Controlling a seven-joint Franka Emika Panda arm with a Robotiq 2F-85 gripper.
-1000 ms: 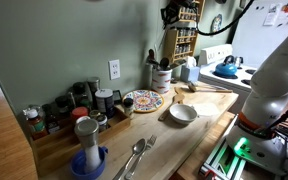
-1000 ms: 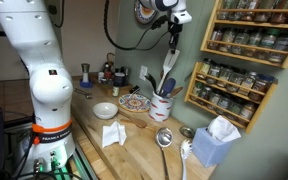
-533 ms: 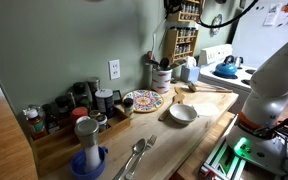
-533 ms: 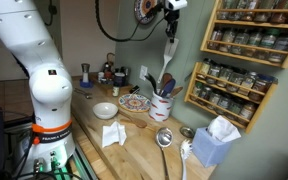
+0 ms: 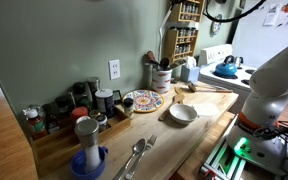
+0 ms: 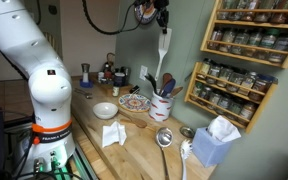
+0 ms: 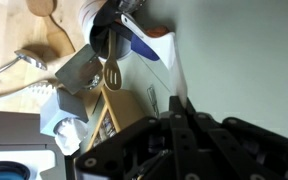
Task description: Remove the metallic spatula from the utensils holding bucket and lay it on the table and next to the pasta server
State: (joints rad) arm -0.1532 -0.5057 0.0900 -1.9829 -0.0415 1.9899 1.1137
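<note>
Higher than before, the claw (image 6: 163, 20) hangs from the raised arm (image 6: 44, 90), pinching the spatula (image 6: 165, 47) above the bucket (image 6: 162, 106).

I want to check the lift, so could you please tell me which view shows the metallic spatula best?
An exterior view: the spatula hangs full length from the jaws, clear above the bucket. In an exterior view it is nearly lost against the spice rack; the wrist view shows the spatula clearly, but running away from the dark jaws.

High over the utensil bucket (image 6: 161, 107), spatula (image 6: 165, 46); plate (image 6: 135, 102) beside bucket, on table (image 6: 140, 127).
</note>
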